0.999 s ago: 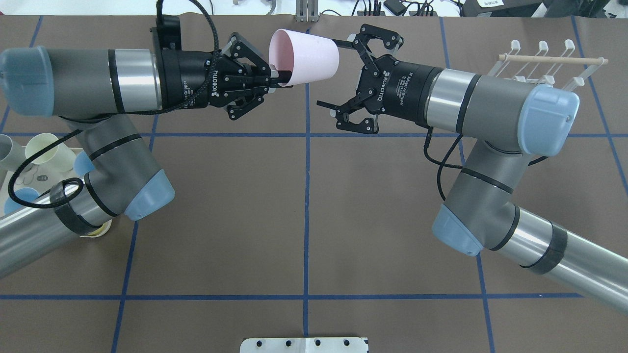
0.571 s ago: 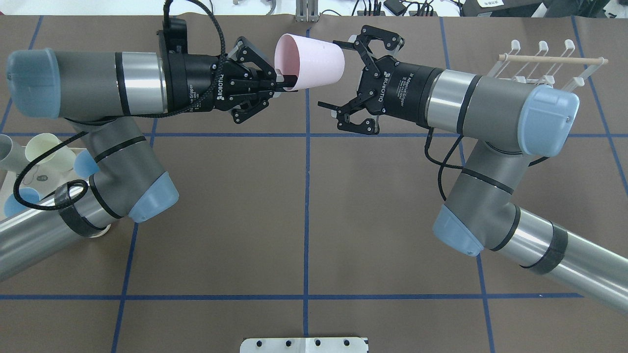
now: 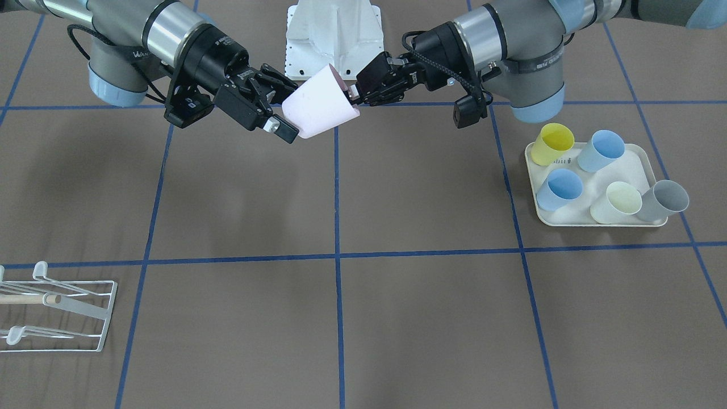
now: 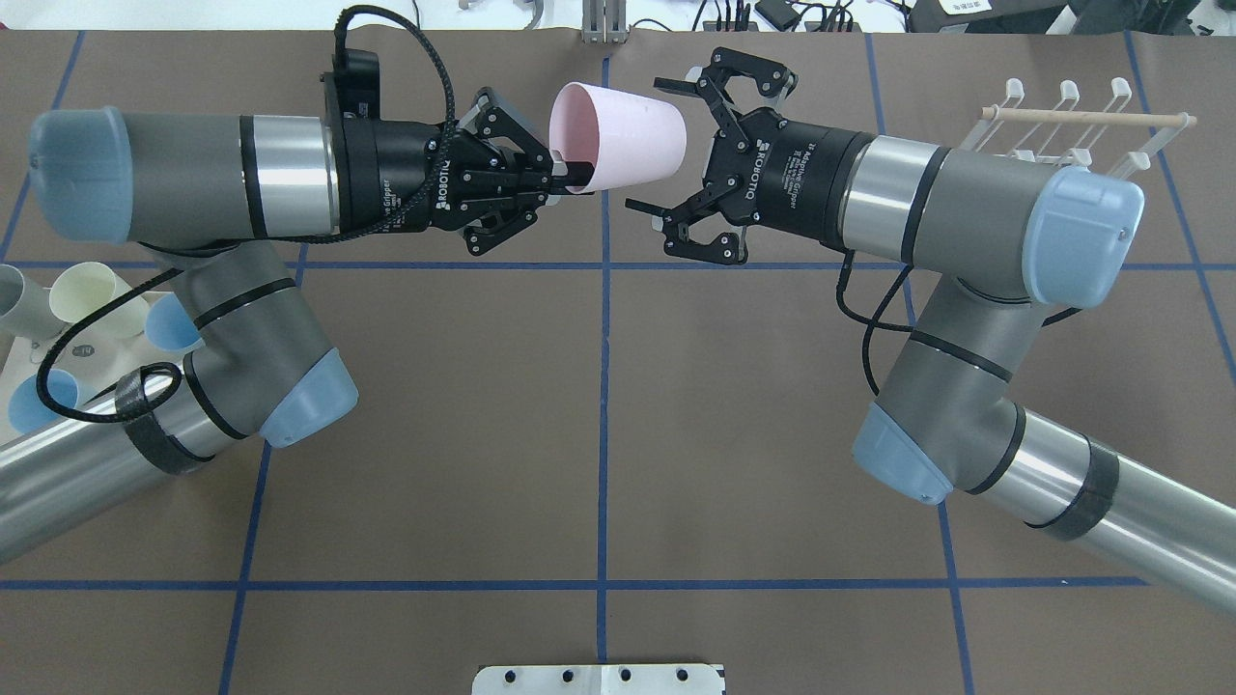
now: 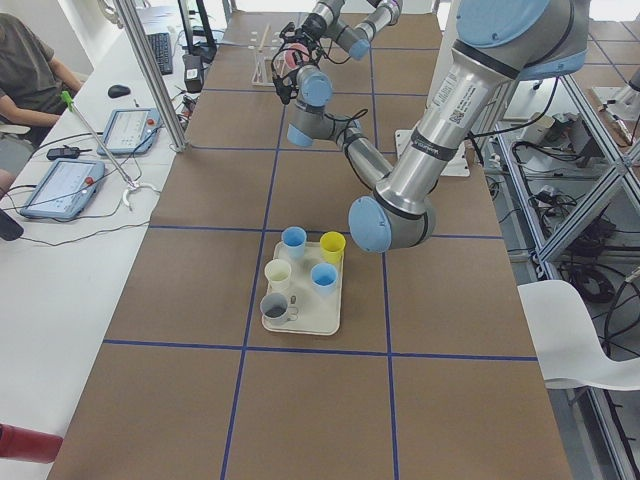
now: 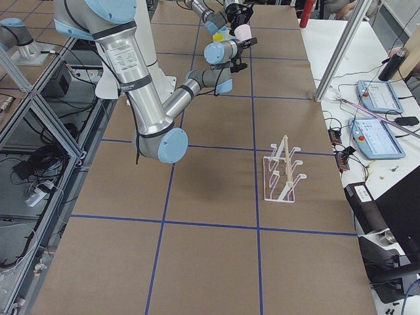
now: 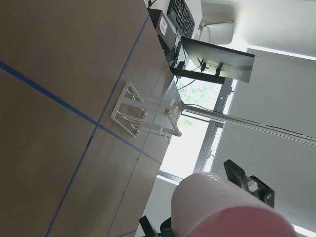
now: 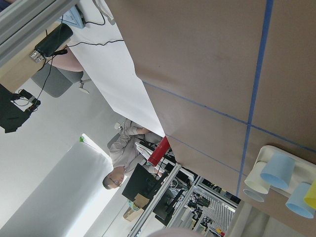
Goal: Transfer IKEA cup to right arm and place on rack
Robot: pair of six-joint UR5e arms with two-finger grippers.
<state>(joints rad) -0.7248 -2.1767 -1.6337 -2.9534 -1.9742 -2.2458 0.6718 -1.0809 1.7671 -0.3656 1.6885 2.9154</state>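
Aloft over worktop (image 4: 599, 434), logged pink cup (image 4: 626, 143): pinched at rim by left gripper (image 4: 570, 174) fingers, base turned toward right gripper (image 4: 645, 145), presumably for handover. Found those fingers spread wide, flanking the base, unclosed. Noted rack (image 4: 1091, 116) well apart.

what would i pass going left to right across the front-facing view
white wire rack → right gripper, open → pink cup → left gripper, shut on the cup's rim → black camera module → cream tray
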